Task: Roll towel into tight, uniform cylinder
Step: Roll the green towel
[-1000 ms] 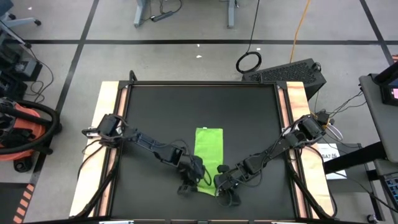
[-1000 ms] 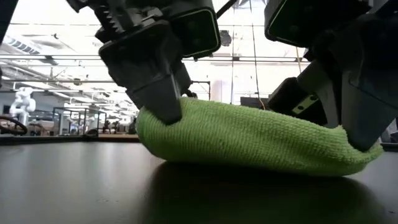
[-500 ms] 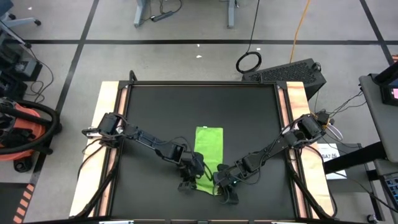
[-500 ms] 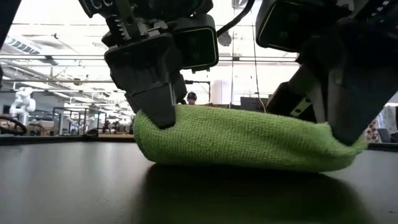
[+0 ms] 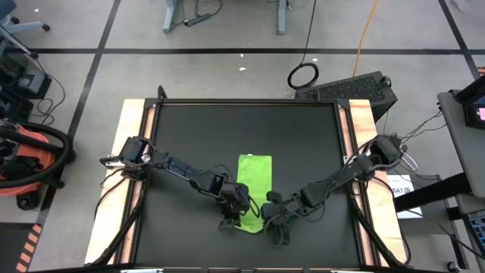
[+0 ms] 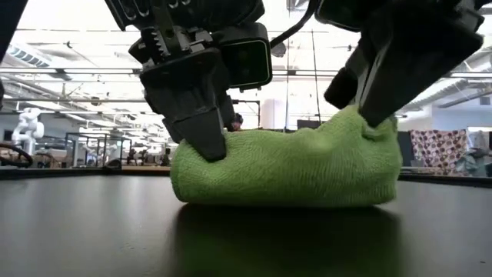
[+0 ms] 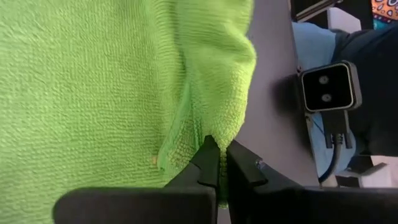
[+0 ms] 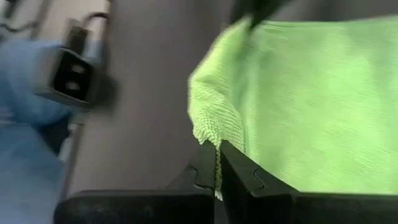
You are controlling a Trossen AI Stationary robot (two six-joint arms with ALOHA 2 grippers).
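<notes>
One lime-green towel (image 5: 253, 183) lies on the black tabletop (image 5: 189, 129); two grippers, left gripper (image 6: 201, 142) and right gripper (image 6: 374, 114), each pinch its near edge.

In the low view both arms run off the picture's 12 o'clock edge; a fingertip of each gripper shows in front of the towel (image 6: 284, 169), pinching it.
</notes>
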